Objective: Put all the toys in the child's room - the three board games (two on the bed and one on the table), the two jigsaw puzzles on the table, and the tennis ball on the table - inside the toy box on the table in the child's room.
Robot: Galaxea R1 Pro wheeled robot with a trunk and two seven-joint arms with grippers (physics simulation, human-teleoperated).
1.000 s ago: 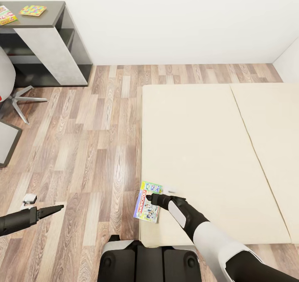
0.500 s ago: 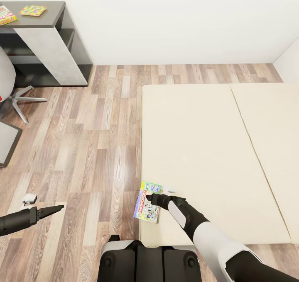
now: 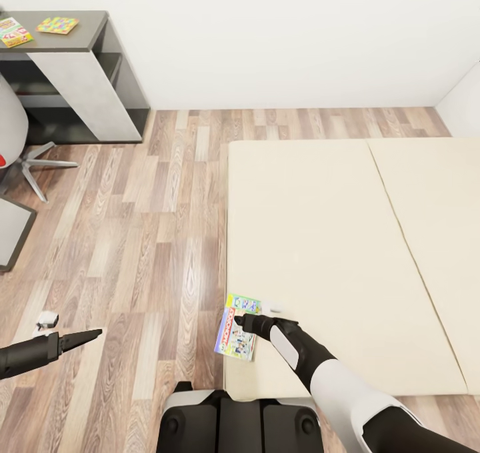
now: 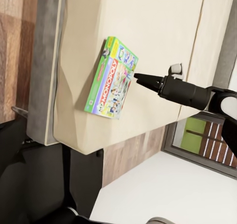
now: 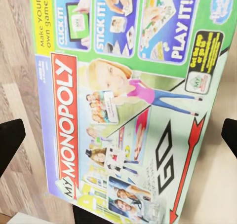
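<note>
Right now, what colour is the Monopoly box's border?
Bright green on the Monopoly box, clearest in the right wrist view.

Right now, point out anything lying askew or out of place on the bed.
The Monopoly board game lies skewed at the bed's near corner, one edge overhanging the mattress. The right gripper hovers over it.

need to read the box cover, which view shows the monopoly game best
The right wrist view: the monopoly game fills it, cover print readable. The left wrist view shows it whole on the bed corner; the head view shows it small, partly behind the right tool.
</note>
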